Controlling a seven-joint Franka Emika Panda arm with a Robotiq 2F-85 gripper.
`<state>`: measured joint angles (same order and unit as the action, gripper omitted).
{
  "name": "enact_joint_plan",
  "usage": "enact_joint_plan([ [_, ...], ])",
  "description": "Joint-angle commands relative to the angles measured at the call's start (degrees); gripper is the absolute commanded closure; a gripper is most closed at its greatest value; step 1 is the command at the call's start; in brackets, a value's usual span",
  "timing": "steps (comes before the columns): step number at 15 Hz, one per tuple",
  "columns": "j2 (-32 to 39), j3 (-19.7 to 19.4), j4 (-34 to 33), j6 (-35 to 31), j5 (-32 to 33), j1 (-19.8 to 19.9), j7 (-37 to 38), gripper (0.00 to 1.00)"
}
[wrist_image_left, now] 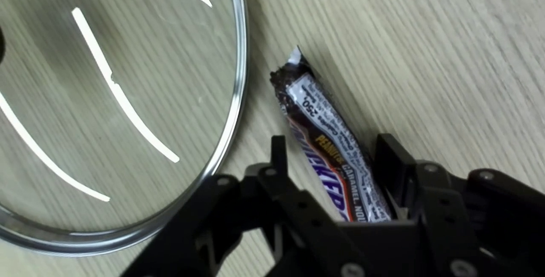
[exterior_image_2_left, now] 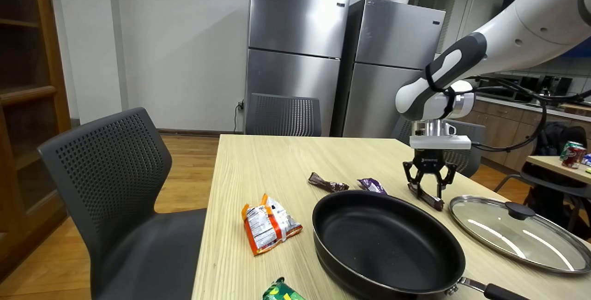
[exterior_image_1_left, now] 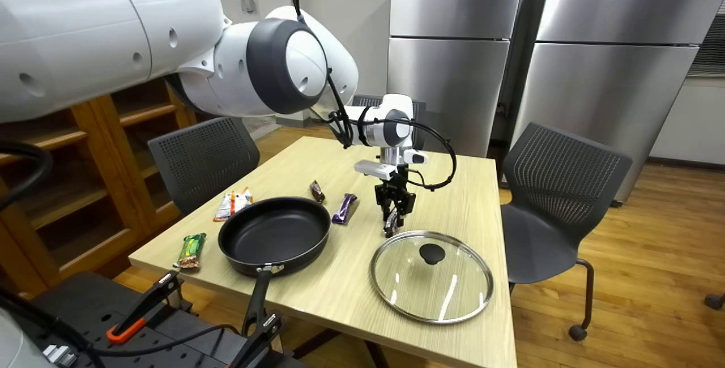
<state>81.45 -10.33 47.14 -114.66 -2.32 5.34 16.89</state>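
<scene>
In the wrist view the gripper totally blocks the lower end of the Snickers bar, glass lid runs off top and left. Green wrapper gets chopped in an exterior view.

Chocolate bar wrapper: thin, glossy, plastic-looking film, lightly creased. Lid: smooth, reflective clear glass with a polished metal rim. Frying pan: smooth interior of satin-matt finish. Desk: fine-lined wood grain, low sheen. Refrigerators: smooth, softly reflective metal. Chair: matt, perforated plastic. Robot arm: smooth, glossy casing.

Kitchen, with steel refrigerators and counter
</scene>
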Motion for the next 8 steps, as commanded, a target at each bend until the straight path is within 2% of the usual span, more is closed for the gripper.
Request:
enact_joint_plan([
  [1,3.06,1.63,-6.6,4.49,0.36,1.85,-0.55,0.74],
  [4,4.35,2.08,-8.91,6.28,0.17,2.61,-0.59,0.95],
  [5,4.67,2.25,-9.7,7.03,0.14,2.86,-0.54,0.98],
  [6,4.98,2.42,-10.41,7.72,0.1,3.08,-0.58,0.96],
  [7,3.36,2.81,-8.34,7.35,0.25,3.07,-0.72,0.99],
  [8,2.47,3.15,-7.19,6.93,0.31,3.1,-0.91,0.97],
])
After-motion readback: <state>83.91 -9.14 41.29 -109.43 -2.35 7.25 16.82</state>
